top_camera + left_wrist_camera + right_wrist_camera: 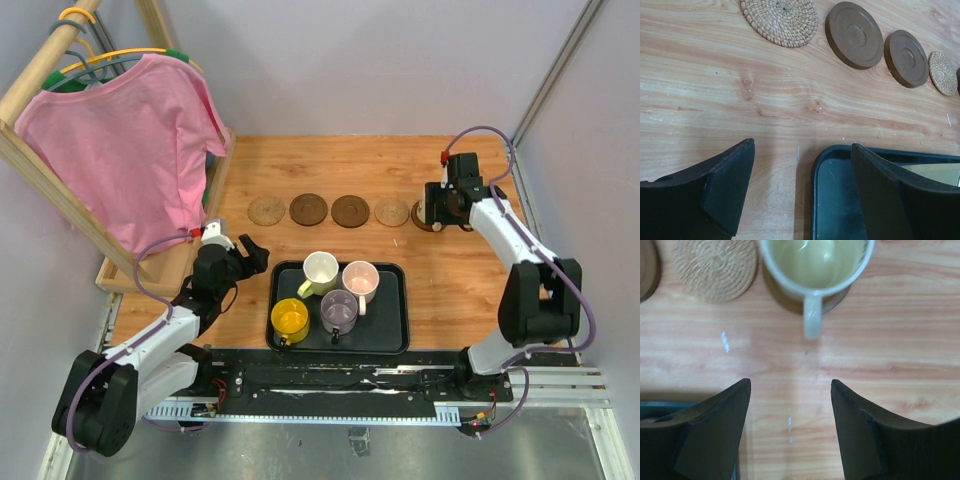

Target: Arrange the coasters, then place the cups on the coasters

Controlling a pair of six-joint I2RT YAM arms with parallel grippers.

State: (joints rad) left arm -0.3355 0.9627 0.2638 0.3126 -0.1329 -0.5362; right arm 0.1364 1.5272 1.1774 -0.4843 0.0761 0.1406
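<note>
Four coasters lie in a row: tan (pixel 267 210), dark brown (pixel 308 209), dark brown (pixel 350 210), tan (pixel 392 211). A pale yellow-cream cup (pixel 815 260) stands on another dark coaster (pixel 836 296), its handle pointing at my right gripper (pixel 790 385), which is open and empty just behind it. In the top view that gripper (pixel 437 208) hides the cup. The cream-white cup (pixel 320 270), the pink cup (pixel 359 280), the yellow cup (pixel 290 318) and the purple cup (pixel 339 312) stand in the black tray (pixel 388 325). My left gripper (pixel 802 147) is open over the table by the tray's back left corner.
A wooden rack (pixel 150 270) with a pink shirt (pixel 120 150) on a hanger fills the table's left side. Grey walls close the back and the right side. The arms' bases and a rail run along the near edge.
</note>
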